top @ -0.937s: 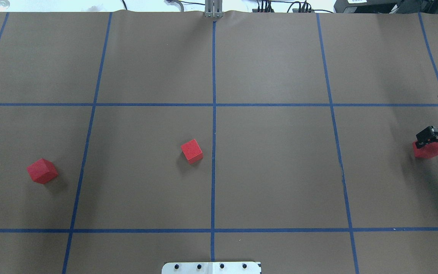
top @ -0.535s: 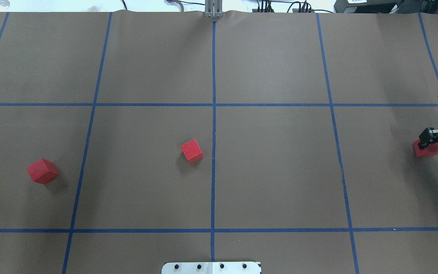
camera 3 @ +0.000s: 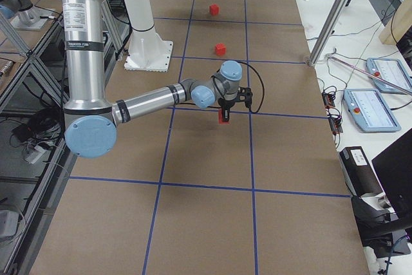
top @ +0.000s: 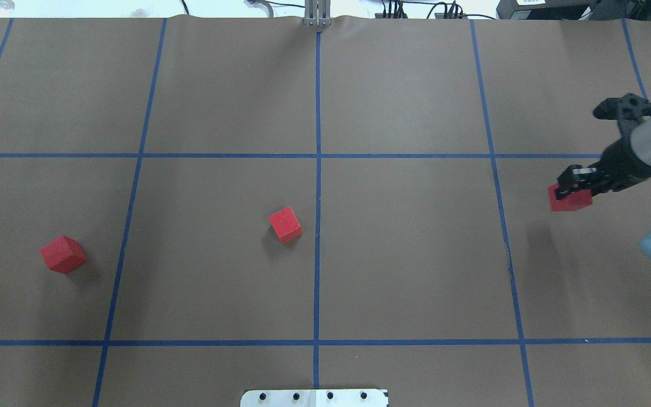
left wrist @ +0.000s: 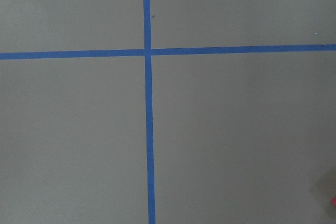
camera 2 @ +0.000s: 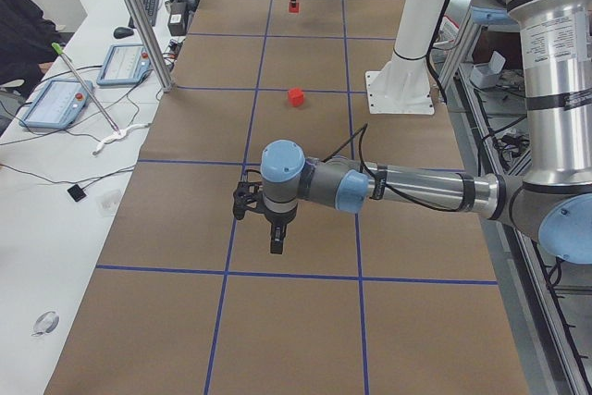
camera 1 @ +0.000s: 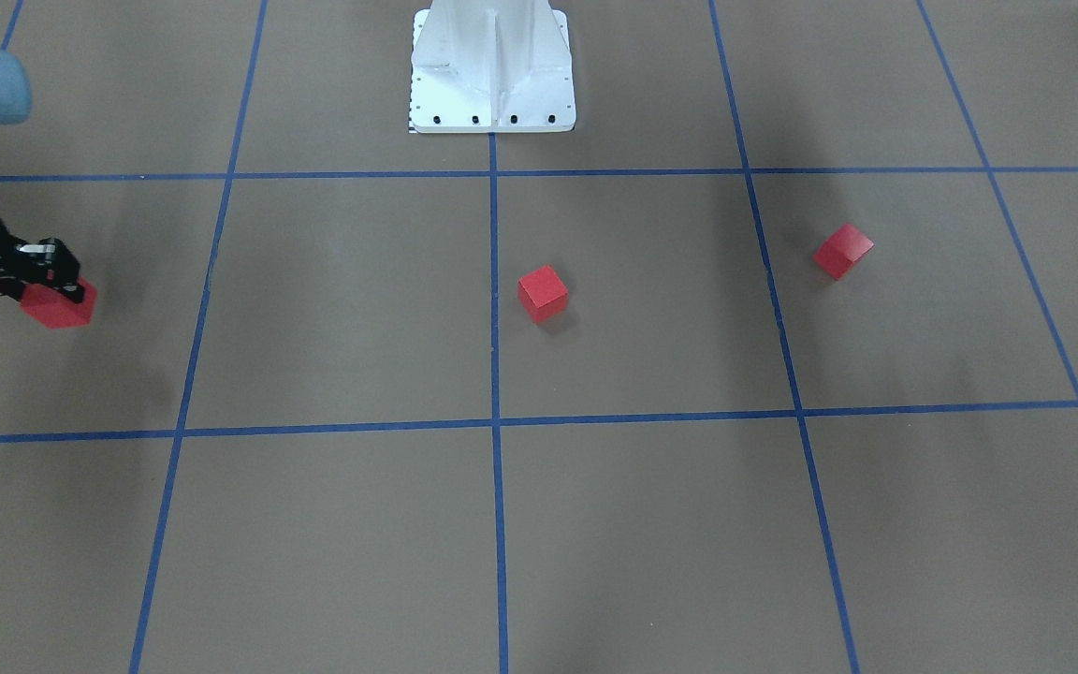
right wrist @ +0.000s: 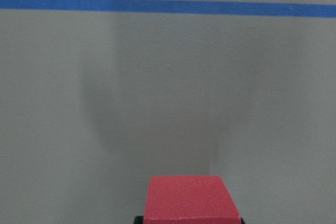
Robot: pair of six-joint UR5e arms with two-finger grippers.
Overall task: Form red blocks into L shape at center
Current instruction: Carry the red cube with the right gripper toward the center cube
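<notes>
1. Front-facing view: the right gripper (camera 1: 62,285), at the view's left edge, is clamped on the held block (camera 1: 59,307). The middle block (camera 1: 542,292) sits on the floor just beside the central tape line (camera 1: 493,281), on the robot's left of it, out in front of the white base plate (camera 1: 492,103). The left block (camera 1: 843,250) lies in the next grid square, well apart.
2. Overhead view: the right gripper (top: 568,189) grips the held block (top: 571,200) in the second square right of the center (top: 354,226). The block's shadow falls on the floor apart from it, so it hangs clear of the floor. The middle block (top: 285,224) rests at the center, just left of the line. The left block (top: 63,254) lies far to the left. All three are well apart.
3. Exterior left view: the left gripper (camera 2: 277,240), on the near arm, points down over the floor by a tape line. I cannot tell whether its fingers are parted. Beyond it sits the middle block (camera 2: 295,96).
4. Exterior right view: the near arm's right gripper (camera 3: 224,109) points straight down with the held block (camera 3: 223,118) between its fingers.
5. Left wrist view: a tape crossing (left wrist: 147,52) and a red sliver at the lower right edge. The fingers do not show.
6. Right wrist view: the held block (right wrist: 191,198) fills the bottom centre, with a tape line across the top.
</notes>
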